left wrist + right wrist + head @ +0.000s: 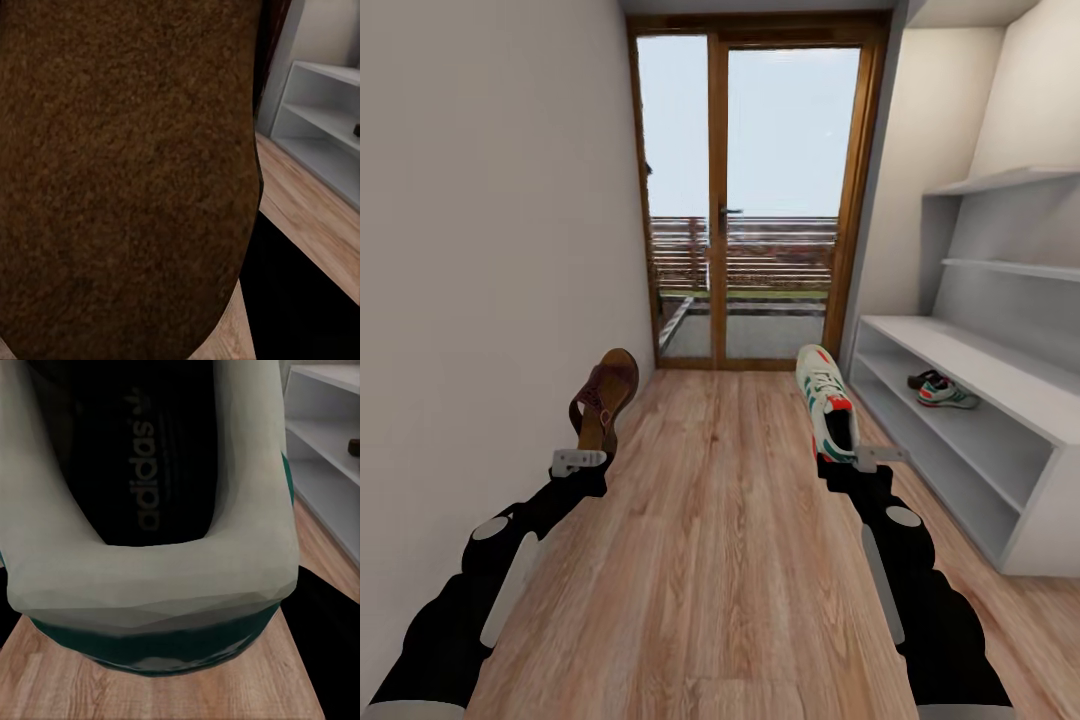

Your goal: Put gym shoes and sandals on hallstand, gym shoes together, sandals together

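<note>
Brown sandal [603,400] stands toe-up clamped in the left gripper [579,461]; the right gripper [857,458] clasps a gym shoe [827,403] by its heel. Right of it, another gym shoe [946,393] lies on the hallstand [1028,385] shelf.

Left wrist: brown sandal [127,172] sole close ahead.

Right wrist: gym shoe [150,517] opening directly ahead, over corridor floor [150,694].

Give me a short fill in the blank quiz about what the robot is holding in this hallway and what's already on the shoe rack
1. The left gripper holds up a brown open-toe ____.
2. The right gripper holds a white lace-up gym shoe with ____ side stripes.
3. A second gym shoe already lies on the ____ shelf of the pale grey hallstand.
4. At the corridor's far end stands a wood-framed ____ door.

Missing words: sandal; green; middle; glass
</note>
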### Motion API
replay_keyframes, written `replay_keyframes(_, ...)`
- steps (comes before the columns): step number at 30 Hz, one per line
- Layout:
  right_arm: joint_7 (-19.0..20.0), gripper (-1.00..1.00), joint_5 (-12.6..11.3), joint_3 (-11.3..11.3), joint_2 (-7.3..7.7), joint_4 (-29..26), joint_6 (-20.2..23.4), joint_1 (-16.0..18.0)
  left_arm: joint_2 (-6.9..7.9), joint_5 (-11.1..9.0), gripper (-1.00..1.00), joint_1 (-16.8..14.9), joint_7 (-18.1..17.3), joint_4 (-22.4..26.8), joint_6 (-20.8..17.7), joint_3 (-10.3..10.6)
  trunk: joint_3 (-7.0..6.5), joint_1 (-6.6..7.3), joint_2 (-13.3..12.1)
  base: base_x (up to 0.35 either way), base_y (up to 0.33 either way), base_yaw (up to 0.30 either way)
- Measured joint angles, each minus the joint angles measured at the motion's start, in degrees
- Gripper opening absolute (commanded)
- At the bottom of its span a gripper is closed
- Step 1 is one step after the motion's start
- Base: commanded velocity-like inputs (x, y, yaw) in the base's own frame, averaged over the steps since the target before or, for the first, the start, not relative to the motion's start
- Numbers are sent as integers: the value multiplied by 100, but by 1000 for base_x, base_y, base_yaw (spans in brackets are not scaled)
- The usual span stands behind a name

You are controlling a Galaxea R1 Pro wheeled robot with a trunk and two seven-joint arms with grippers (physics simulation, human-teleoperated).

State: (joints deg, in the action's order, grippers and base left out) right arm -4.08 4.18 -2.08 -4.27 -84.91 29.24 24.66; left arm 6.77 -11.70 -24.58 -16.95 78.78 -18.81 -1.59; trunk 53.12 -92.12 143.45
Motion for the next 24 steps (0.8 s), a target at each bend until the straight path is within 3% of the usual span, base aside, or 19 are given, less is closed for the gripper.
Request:
replay_keyframes(13,0,-100,4,0,0,0,-4,0,0,0,-100,0,0,1,0,0,0,0,0,344,0,-12)
replay_keyframes(24,-2,-100,3,-1,1,-2,-3,-1,-1,0,-100,-2,0,-2,1,1,0,0,0,344,0,-265)
